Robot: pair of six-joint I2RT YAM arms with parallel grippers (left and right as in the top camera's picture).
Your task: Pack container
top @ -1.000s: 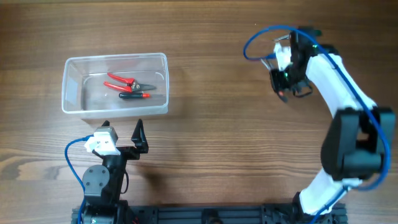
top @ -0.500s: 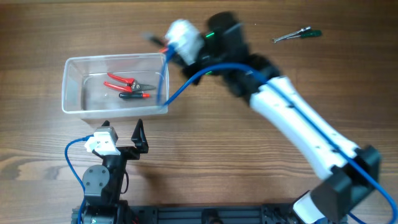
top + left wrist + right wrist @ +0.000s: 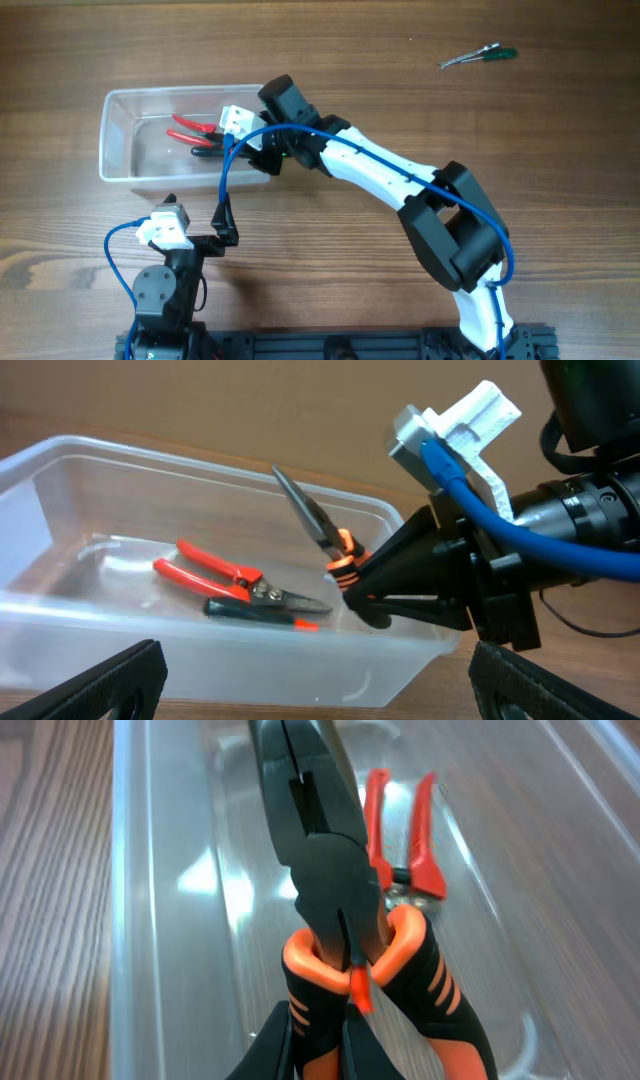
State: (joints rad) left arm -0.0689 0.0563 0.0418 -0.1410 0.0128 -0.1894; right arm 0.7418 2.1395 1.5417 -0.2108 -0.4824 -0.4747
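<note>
over the container (image 3: 112,150) the right claw (image 3: 362,598) has been swung, clamped on pliers (image 3: 322,830). release is judged next. the left claw (image 3: 197,212) is spread wide, empty.

container (image 3: 130,177): clear glossy plastic; table (image 3: 400,60): matt wood grain; pliers (image 3: 325,850): dark matt metal, orange-black grips

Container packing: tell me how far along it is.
Done: red cutters and a dark tool beside them lie in the container. In hand: the right gripper holds orange-and-black pliers, tilted, over the container's right end, not yet released. Left: drop the pliers, then likely fetch the screwdriver lying on the table far to the right. The left gripper is open beside the container, holding nothing.
</note>
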